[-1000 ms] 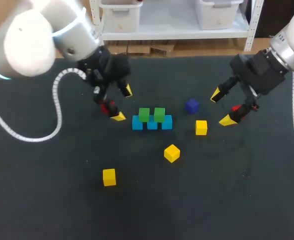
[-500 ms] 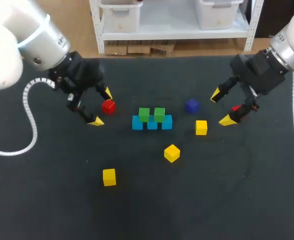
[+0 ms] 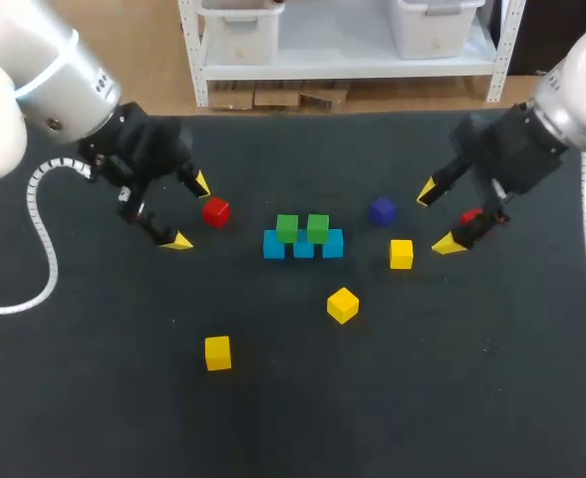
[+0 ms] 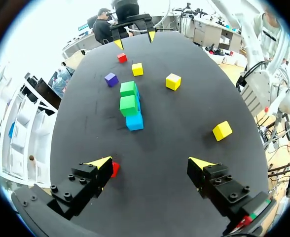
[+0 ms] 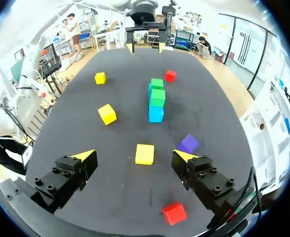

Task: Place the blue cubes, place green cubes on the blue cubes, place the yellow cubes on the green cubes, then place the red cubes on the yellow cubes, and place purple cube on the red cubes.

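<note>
Left gripper [image 3: 190, 212], right gripper [image 3: 437, 217]: spread, empty. Blue cubes [image 3: 273, 246], green cubes [image 3: 287, 228] placed; yellow cubes [image 3: 401, 254], red cubes [image 3: 215, 210], purple cube [image 3: 382, 210] pending.

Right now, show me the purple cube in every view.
Head view: purple cube right of the green cubes.
Left wrist view: purple cube far ahead of the left gripper, beside the green cubes.
Right wrist view: purple cube just ahead of the right gripper.
Shared landmark: green cubes stacked on the blue cubes.
</note>
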Available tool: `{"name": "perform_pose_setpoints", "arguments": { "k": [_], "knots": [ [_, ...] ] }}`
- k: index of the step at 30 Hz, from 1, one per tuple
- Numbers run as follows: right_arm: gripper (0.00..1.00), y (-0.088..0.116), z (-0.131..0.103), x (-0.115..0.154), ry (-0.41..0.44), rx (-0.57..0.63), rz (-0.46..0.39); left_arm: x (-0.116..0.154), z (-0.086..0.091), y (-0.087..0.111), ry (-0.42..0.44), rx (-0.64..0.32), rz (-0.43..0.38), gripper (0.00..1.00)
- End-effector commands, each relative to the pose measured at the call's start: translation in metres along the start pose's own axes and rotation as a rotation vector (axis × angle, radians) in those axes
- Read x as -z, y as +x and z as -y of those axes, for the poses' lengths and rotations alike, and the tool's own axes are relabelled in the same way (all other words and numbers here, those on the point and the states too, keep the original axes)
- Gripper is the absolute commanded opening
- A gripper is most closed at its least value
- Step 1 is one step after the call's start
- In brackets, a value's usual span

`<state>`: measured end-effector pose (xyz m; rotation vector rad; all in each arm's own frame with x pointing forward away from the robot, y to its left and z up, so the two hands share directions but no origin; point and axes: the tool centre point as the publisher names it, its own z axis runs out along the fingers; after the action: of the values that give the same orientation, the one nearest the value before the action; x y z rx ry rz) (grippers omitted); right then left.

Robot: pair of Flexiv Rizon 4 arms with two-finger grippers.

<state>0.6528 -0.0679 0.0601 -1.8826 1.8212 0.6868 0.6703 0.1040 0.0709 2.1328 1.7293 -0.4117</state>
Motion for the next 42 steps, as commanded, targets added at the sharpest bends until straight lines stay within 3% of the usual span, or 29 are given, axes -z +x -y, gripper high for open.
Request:
{"name": "perform_pose_setpoints", "arguments": {
  "k": [1, 8, 19, 27, 30, 32, 36, 37, 39, 42],
  "knots": [
    [1.0, 0.005, -0.001, -0.02, 0.026, -0.007, 0.011, 0.0, -0.001, 0.001, 0.002, -0.002, 0.002, 1.0],
    [1.0, 0.018, 0.003, -0.044, 0.032, -0.042, 0.029, 0.0, -0.001, 0.001, 0.002, -0.002, 0.002, 1.0],
    [1.0, 0.027, 0.016, -0.053, 0.046, -0.059, 0.017, 0.0, -0.001, 0.001, 0.002, -0.002, 0.002, 1.0],
    [0.76, 0.027, 0.022, -0.063, 0.043, -0.064, 0.016, 0.0, -0.001, 0.001, 0.002, -0.002, 0.002, 1.0],
    [0.57, 0.027, 0.021, -0.068, 0.036, -0.068, 0.017, 0.0, -0.001, 0.001, 0.002, -0.002, 0.002, 1.0],
    [0.56, 0.027, 0.021, -0.069, 0.034, -0.07, 0.018, 0.0, -0.001, 0.001, 0.002, -0.002, 0.002, 1.0],
    [0.41, 0.026, 0.02, -0.072, 0.032, -0.074, 0.02, 0.0, -0.001, 0.001, 0.002, -0.002, 0.002, 1.0],
    [0.36, 0.026, 0.02, -0.072, 0.032, -0.075, 0.02, 0.0, -0.001, 0.001, 0.002, -0.002, 0.002, 1.0],
    [0.0, 0.026, 0.019, -0.071, 0.033, -0.074, 0.019, 0.0, -0.001, 0.001, 0.002, -0.002, 0.002, 1.0],
    [0.0, 0.022, 0.018, -0.065, 0.036, -0.07, 0.016, 0.0, -0.001, 0.001, 0.002, -0.002, 0.002, 1.0]
  ]
}}
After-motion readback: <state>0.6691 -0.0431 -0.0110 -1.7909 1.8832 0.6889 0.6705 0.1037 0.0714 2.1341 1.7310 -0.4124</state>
